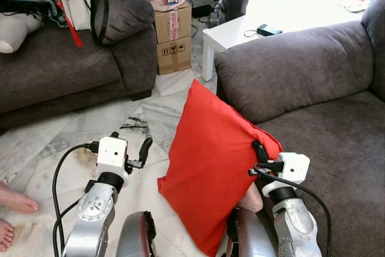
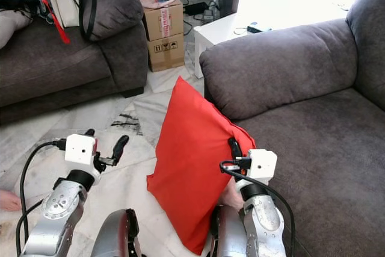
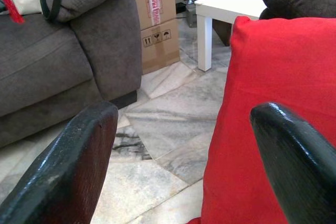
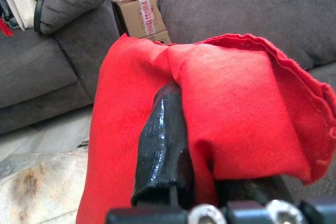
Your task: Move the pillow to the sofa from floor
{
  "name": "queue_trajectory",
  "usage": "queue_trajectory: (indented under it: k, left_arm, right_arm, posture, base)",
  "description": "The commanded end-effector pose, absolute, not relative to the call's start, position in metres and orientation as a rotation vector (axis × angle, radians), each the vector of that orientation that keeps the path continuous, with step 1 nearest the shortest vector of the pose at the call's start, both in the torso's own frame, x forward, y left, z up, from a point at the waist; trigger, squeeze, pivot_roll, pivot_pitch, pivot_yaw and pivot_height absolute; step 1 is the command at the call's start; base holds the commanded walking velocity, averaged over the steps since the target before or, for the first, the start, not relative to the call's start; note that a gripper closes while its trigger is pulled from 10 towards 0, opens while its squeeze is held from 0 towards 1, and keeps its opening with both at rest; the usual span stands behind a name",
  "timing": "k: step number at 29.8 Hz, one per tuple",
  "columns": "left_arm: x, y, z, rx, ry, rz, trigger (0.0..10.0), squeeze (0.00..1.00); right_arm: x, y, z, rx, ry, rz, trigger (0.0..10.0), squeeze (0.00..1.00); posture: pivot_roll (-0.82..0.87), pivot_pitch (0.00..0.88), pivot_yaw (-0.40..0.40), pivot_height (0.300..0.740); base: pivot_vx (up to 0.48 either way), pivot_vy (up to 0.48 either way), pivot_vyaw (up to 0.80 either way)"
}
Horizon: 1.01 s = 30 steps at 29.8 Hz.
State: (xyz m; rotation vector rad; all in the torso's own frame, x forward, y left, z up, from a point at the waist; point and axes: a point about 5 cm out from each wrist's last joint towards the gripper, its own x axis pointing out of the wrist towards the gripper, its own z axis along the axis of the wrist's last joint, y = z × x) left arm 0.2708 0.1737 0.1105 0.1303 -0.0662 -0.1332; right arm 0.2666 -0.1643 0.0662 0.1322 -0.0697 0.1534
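Pillow (image 1: 210,167) hangs pinched by its edge in the right gripper (image 1: 258,151), lifted off the floor (image 1: 78,130) beside the sofa (image 1: 325,148), while the left gripper (image 1: 129,148) gapes empty nearby; next, I judge, comes a swing rightward over the seat.

Both eye views look from the head forward and down. Each wrist view looks along its own fingers, very near the red pillow (image 1: 213,167). All four share the cardboard boxes (image 1: 173,37).

Left tool (image 1: 143,148) agape, right tool (image 1: 257,150) clamped.
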Motion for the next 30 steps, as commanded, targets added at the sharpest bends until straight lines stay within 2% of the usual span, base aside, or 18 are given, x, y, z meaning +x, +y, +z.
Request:
queue_trajectory:
  k: [1, 20, 30]
  left_arm:
    - [0.2682, 0.1740, 0.1112, 0.131, -0.074, -0.133, 10.0, 0.00]
    - [0.2681, 0.1737, 0.1100, 0.131, -0.075, -0.144, 10.0, 0.00]
    - [0.2692, 0.1738, 0.1108, 0.128, -0.076, -0.143, 10.0, 0.00]
  right_arm:
    - [0.2696, -0.1699, 0.0899, 0.125, -0.178, 0.136, 10.0, 0.00]
    - [0.2695, -0.1725, 0.0906, 0.121, -0.170, 0.136, 10.0, 0.00]
    - [0.2706, -0.1714, 0.0902, 0.120, -0.166, 0.141, 10.0, 0.00]
  posture:
    - [0.00, 0.119, 0.004, 0.575]
    - [0.00, 0.083, 0.010, 0.575]
    - [0.00, 0.088, 0.006, 0.630]
  base:
    - [0.000, 0.000, 0.00]
    - [0.000, 0.000, 0.00]
    - [0.000, 0.000, 0.00]
